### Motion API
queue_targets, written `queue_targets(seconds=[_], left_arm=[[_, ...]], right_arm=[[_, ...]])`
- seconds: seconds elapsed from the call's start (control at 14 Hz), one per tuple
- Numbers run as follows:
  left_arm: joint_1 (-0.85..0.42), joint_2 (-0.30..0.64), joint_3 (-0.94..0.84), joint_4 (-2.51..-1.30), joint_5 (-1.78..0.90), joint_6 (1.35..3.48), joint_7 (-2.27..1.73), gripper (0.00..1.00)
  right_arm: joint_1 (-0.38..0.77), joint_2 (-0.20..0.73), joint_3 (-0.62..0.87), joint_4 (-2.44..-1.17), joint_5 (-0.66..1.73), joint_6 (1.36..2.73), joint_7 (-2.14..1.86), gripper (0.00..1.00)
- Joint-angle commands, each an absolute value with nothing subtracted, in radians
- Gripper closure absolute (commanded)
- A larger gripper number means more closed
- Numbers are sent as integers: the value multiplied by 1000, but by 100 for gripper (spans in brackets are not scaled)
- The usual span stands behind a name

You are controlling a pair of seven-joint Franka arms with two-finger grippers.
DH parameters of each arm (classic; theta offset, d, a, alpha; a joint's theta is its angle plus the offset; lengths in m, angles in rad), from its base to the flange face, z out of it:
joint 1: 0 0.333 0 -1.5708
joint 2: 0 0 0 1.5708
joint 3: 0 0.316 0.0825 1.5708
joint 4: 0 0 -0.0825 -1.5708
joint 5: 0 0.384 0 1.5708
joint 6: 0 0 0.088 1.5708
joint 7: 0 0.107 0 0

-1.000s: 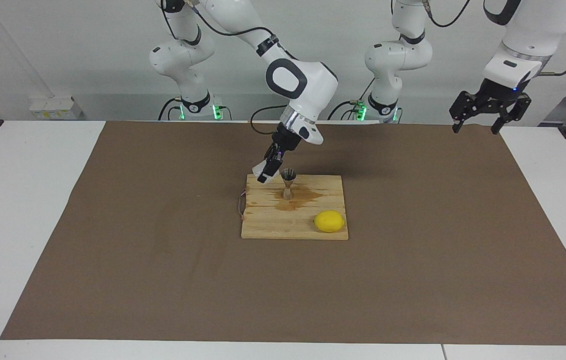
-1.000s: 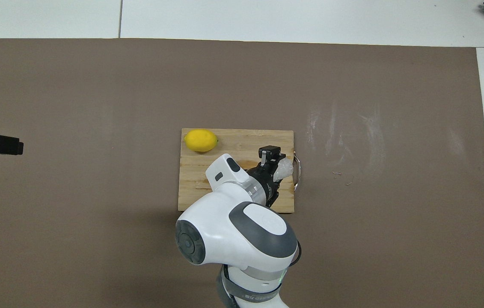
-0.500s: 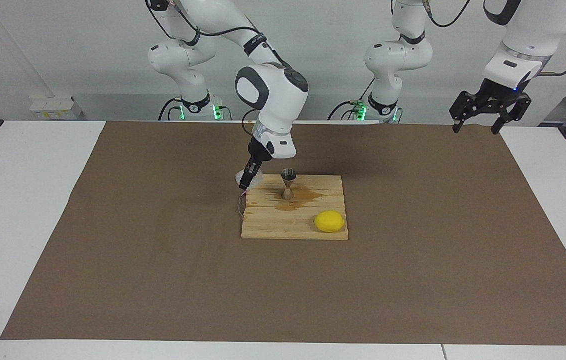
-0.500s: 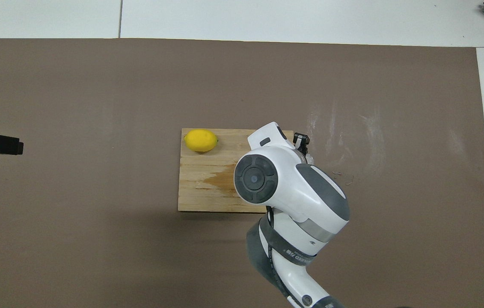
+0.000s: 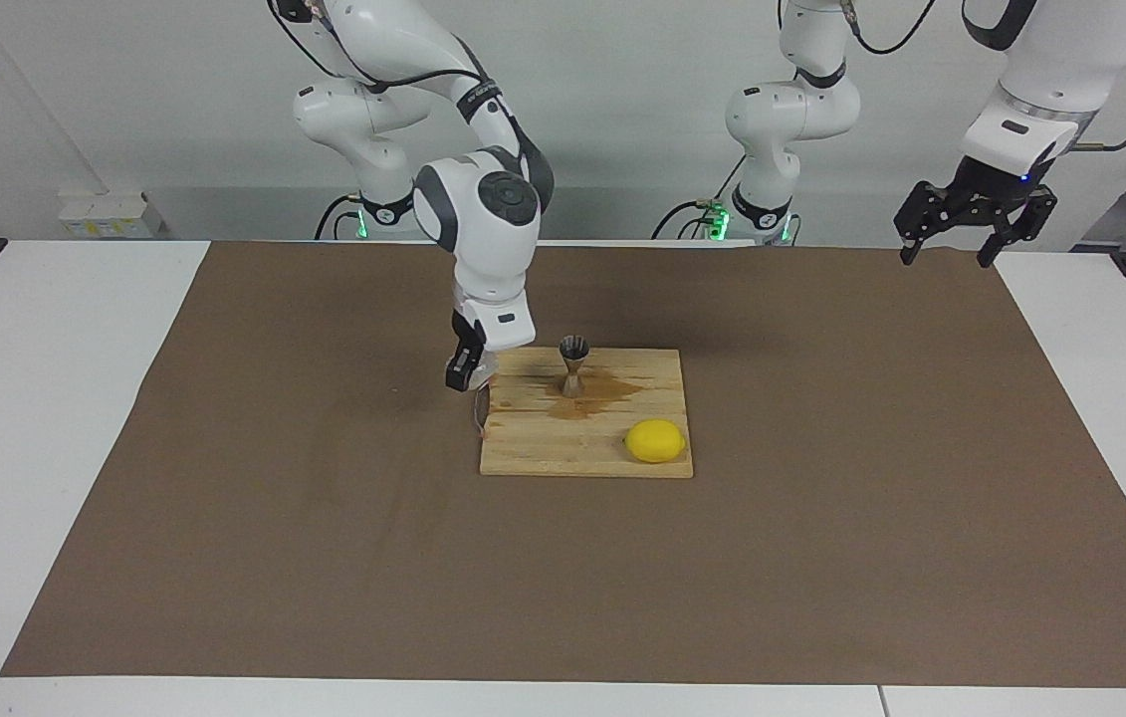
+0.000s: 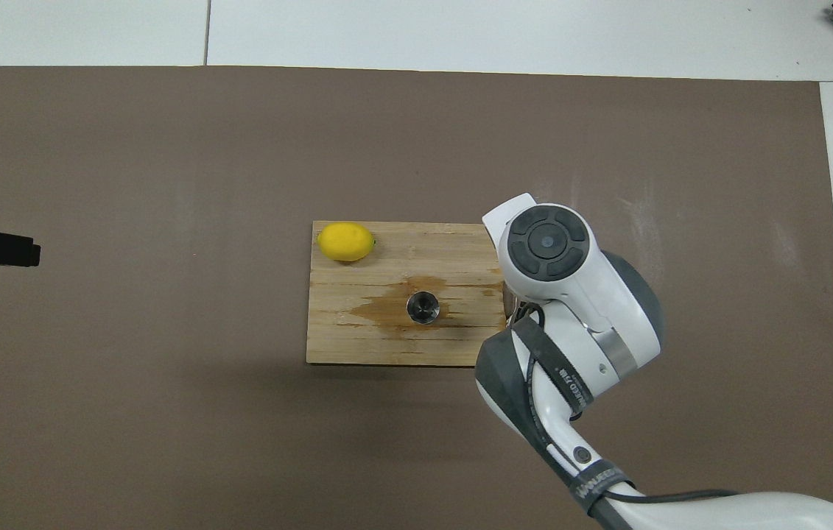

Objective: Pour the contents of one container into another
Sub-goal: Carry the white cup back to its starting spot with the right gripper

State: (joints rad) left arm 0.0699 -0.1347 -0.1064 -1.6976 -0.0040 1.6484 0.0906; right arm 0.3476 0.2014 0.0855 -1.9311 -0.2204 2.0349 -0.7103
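The silvery hourglass jigger stands upright on the wooden board, in a wet brown stain; it also shows in the overhead view. My right gripper is low beside the board's edge, toward the right arm's end, and is shut on the small clear glass cup. The cup is held roughly upright and only a whitish sliver of it shows. In the overhead view the arm's wrist hides both the cup and this gripper. My left gripper waits open, raised over the left arm's end of the table.
A yellow lemon lies on the board's corner farther from the robots, toward the left arm's end. A wire loop hangs off the board's end just below my right gripper. A brown mat covers the table.
My right gripper has swung away from the jigger to the board's end, turned the cup from tilted back to about upright and come lower. The left arm has not moved.
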Motion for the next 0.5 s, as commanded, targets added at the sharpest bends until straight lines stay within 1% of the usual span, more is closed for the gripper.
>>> queue_targets(seconds=[0.0, 0.14, 0.29, 0.43], left_arm=[[67, -150, -104, -1701, 17, 1635, 84, 0], [67, -150, -104, -1701, 17, 1635, 84, 0], [67, -149, -104, -1703, 17, 1635, 84, 0], [67, -149, -104, -1701, 17, 1637, 84, 0]], right_arm=[[276, 169, 97, -2009, -135, 2114, -834, 49], [238, 167, 97, -2042, -94, 2157, -929, 49], [206, 161, 97, -2063, -52, 2160, -1001, 49], [175, 146, 97, -2115, -9, 2196, -1058, 49]])
